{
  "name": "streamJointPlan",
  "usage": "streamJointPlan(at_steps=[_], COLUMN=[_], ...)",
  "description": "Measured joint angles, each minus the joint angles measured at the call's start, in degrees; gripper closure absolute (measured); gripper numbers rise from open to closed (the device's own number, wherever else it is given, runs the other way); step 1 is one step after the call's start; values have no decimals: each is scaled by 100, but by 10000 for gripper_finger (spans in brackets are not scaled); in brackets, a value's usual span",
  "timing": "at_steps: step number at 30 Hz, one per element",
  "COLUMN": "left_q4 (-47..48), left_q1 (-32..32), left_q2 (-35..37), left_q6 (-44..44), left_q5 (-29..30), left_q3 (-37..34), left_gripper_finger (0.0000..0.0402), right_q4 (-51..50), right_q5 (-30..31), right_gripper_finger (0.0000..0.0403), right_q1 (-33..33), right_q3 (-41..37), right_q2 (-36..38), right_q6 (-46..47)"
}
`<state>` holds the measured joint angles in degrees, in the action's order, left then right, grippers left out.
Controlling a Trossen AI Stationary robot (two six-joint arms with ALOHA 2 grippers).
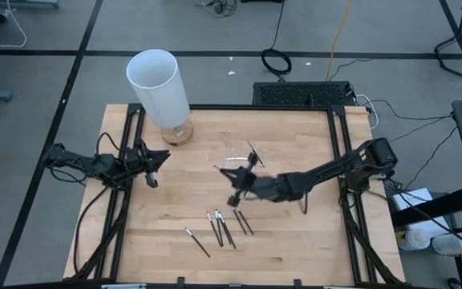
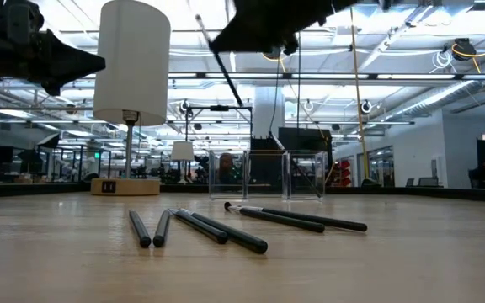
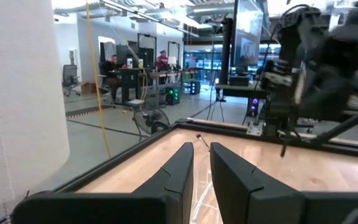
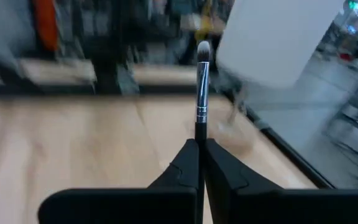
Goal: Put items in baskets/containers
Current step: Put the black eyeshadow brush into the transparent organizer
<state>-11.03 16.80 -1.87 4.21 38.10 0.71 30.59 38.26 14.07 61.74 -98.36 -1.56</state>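
Observation:
My right gripper (image 1: 243, 183) is shut on one dark-handled brush (image 4: 200, 93) and holds it in the air near the table's middle, beside the clear plastic tray (image 1: 239, 164). In the low view the tray (image 2: 268, 175) stands on the table behind the sticks. Several more brushes (image 1: 224, 229) lie flat on the wood toward the near edge; they also show in the low view (image 2: 226, 229). My left gripper (image 1: 152, 164) waits at the table's left edge, empty, its fingers a narrow gap apart (image 3: 201, 163). My right gripper pinches the brush's dark handle (image 4: 198, 134) between its two fingertips. The brush runs along the fingers and sticks out beyond them, its silvery ferrule and pale tip (image 4: 202, 53) leading. The brush (image 2: 221, 63) is lifted clear of the table and slants.
A tall white cylinder on a wooden base (image 1: 161, 88) stands at the far left of the table. The dark frame rails (image 1: 339, 160) run along the table's sides. Bare wood lies to the left of the brushes and along the right side.

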Motion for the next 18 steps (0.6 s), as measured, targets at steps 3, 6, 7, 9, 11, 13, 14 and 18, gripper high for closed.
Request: streamJointPlan(at_steps=[3, 6, 7, 9, 11, 13, 14, 18], left_q4=[35, 58, 58, 57, 53, 48, 48, 50], left_q1=[0, 0, 0, 1, 2, 1, 0, 0], left_q2=[0, 0, 0, 0, 0, 0, 0, 0], left_q6=[1, 70, 113, 187, 240, 324, 349, 602], left_q5=[-1, -3, -3, -3, -3, -3, 2, 83], left_q3=[0, 1, 2, 1, 2, 0, 0, 0], left_gripper_finger=[341, 341, 341, 341, 341, 341, 341, 341], right_q4=[776, 1360, 1626, 2151, 2581, 2948, 3089, 3193], right_q5=[-116, -362, -478, -713, -1023, -1503, -1690, -2044], right_gripper_finger=[403, 403, 403, 403, 403, 403, 403, 403], right_q1=[-275, -542, -610, -712, -845, -1036, -1139, -1532], right_q3=[-934, -1548, -1677, -1896, -2065, -2161, -2162, -2160], right_q2=[311, 434, 477, 535, 519, 511, 520, 521], right_q6=[84, 195, 167, -8, -187, -387, -435, -532])
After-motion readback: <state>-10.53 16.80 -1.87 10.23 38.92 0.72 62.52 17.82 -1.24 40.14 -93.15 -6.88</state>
